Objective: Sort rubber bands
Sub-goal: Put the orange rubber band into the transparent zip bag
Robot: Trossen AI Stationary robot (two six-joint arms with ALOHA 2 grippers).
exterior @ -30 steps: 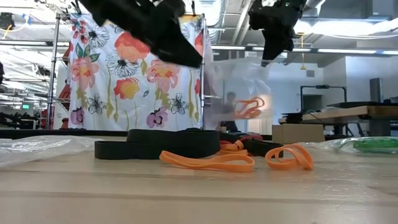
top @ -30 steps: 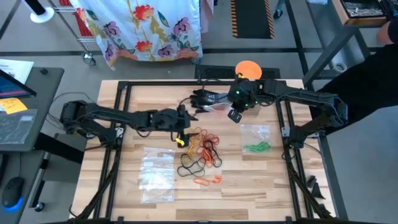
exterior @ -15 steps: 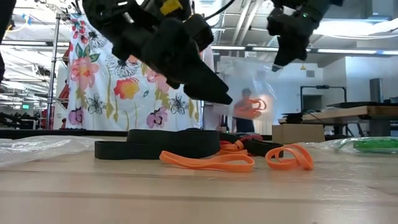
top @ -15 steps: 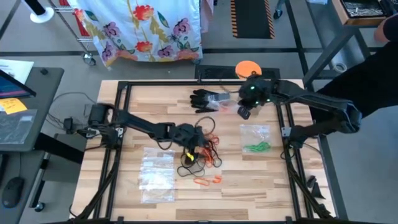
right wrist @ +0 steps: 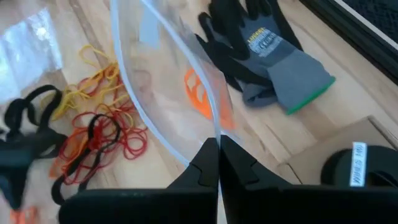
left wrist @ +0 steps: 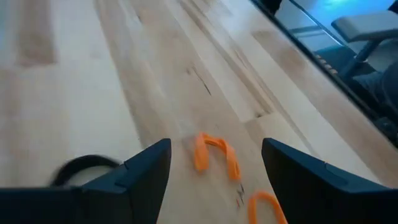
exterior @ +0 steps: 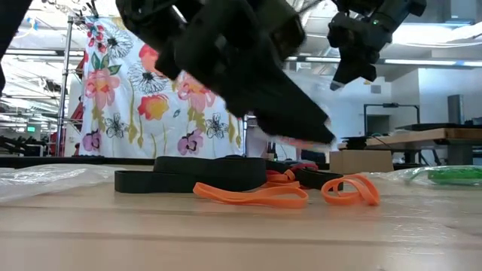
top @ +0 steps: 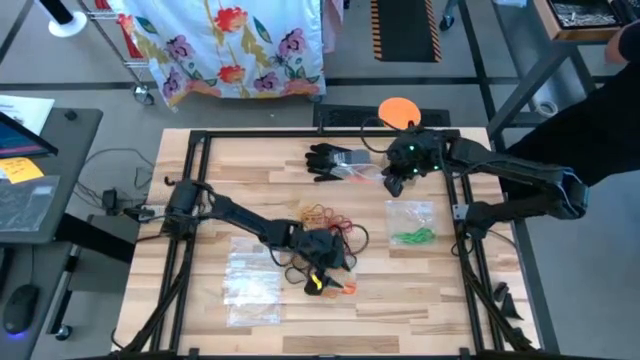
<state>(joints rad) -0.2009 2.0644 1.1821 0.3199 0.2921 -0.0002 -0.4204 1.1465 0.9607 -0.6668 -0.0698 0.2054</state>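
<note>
With the open left pincer (left wrist: 214, 163) poised just above the orange band (left wrist: 214, 155), a shallow closing could skid off it, while the right pincer (right wrist: 218, 163), clamped on the clear bag (right wrist: 168, 93), could let it sag.

Light wooden table (top: 240, 175), black glove (top: 330, 160) near far edge, rubber bands (top: 330, 225) heaped at centre, clear bag of green bands (top: 411, 228), two clear bags (top: 250, 280) toward front-left

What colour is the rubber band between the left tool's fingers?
Orange rubber band, clearest in the left wrist view.
</note>
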